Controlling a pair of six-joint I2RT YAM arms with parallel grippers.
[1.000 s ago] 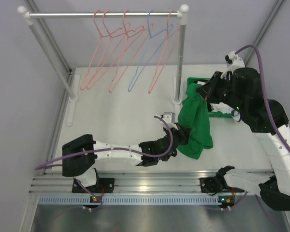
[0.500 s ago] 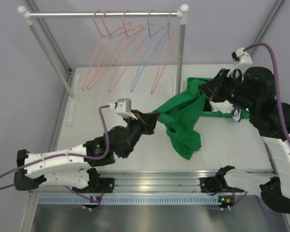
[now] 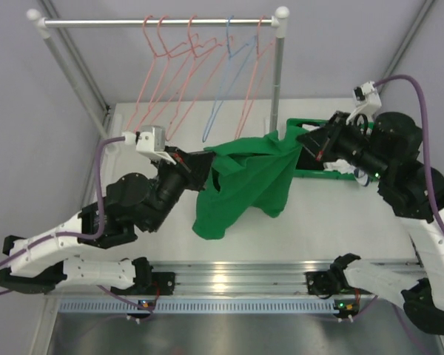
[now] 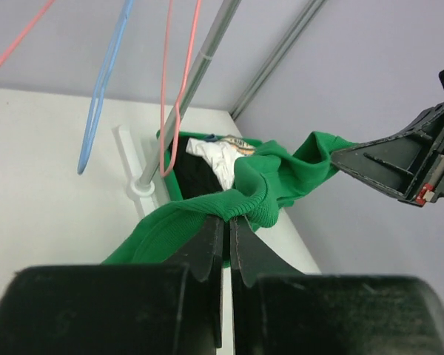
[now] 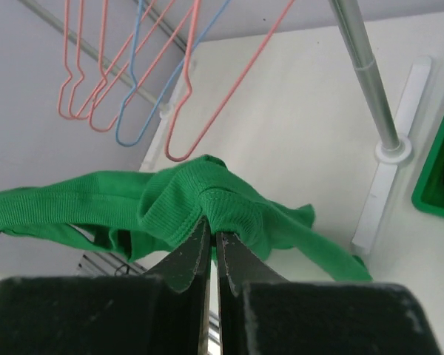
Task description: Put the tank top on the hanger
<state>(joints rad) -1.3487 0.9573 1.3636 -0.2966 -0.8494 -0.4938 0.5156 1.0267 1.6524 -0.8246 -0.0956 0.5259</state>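
**Top external view.** The tank top (image 3: 244,181) is stretched in the air between the two arms, over the middle of the table (image 3: 170,140) and a little toward its right edge. The left gripper (image 3: 200,166) is clamped on the garment's left end. The right gripper (image 3: 308,140) is pinched on its right end, above a green bin (image 3: 333,174) near the far right corner. The lower part of the fabric sags toward the near edge. Behind it, the pink hanger (image 3: 249,81) hangs rightmost on the rack rail (image 3: 96,23) along the far edge. A blue hanger (image 3: 217,96) is just to its left, with more pink ones beyond.

**Left wrist view.** The left gripper (image 4: 226,222) has its jaws drawn nearly together on a ribbed green hem of the tank top (image 4: 281,181). The cloth runs up and right to the dark right gripper (image 4: 388,163), whose tip meets the fabric. Beyond are the bin with a white garment (image 4: 218,157) and a black garment (image 4: 196,177), the pink hanger (image 4: 169,89) and the blue hanger (image 4: 102,81).

**Right wrist view.** The right gripper (image 5: 209,237) is closed tight on a bunched fold of the tank top (image 5: 163,200), which stretches away to the left. The pink hanger (image 5: 236,81) and the blue hanger (image 5: 173,74) dangle above it, apart from the cloth. The rack post (image 5: 366,74) stands to the right.
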